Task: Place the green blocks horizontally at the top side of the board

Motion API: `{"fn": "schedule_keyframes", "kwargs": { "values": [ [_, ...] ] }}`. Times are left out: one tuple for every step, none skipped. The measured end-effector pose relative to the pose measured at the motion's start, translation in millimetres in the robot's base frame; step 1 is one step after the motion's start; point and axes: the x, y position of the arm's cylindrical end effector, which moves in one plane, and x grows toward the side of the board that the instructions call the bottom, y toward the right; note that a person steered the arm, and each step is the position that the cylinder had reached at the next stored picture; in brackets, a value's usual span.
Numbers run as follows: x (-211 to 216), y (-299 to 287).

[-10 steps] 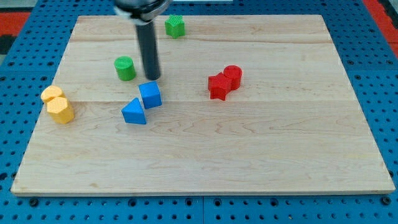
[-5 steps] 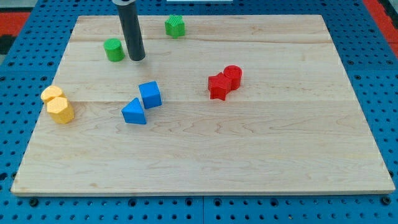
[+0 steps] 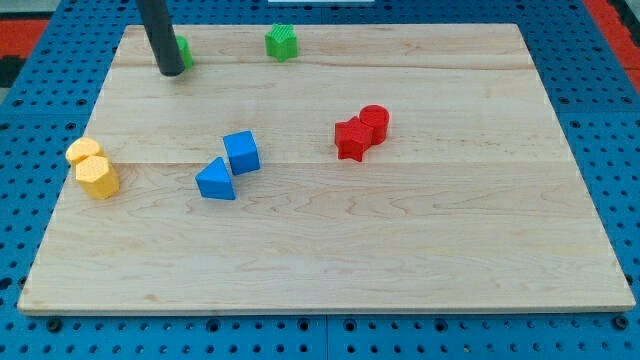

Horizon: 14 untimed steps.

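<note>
My tip [image 3: 171, 71] rests on the board near its top left. A green cylinder block [image 3: 185, 51] sits just behind the rod on its right, mostly hidden by it. A second green block [image 3: 282, 42], with a ridged outline, sits near the top edge, right of the tip.
Two blue blocks, a cube [image 3: 242, 152] and a wedge [image 3: 216, 180], touch mid-board. Two red blocks [image 3: 361, 130] touch at centre right. Two yellow blocks [image 3: 93, 168] sit by the left edge. The wooden board [image 3: 400, 240] lies on a blue pegboard.
My tip has moved up and to the left, pushing the green cylinder from mid-left to near the top left edge. The other blocks have not moved.
</note>
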Motion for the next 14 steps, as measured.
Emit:
{"fn": "schedule_keyframes", "kwargs": {
  "values": [
    [22.0, -49.0],
    [-1.5, -69.4],
    [-34.7, -47.8],
    [-44.5, -37.0],
    [-84.8, -27.5],
    [-86.0, -23.1],
    [-86.3, 16.7],
    [-86.1, 21.8],
    [-85.5, 62.6],
    [-85.6, 89.8],
    [-85.6, 123.9],
    [-83.3, 163.3],
    [-72.8, 180.9],
    [-72.8, 195.0]
  ]
}}
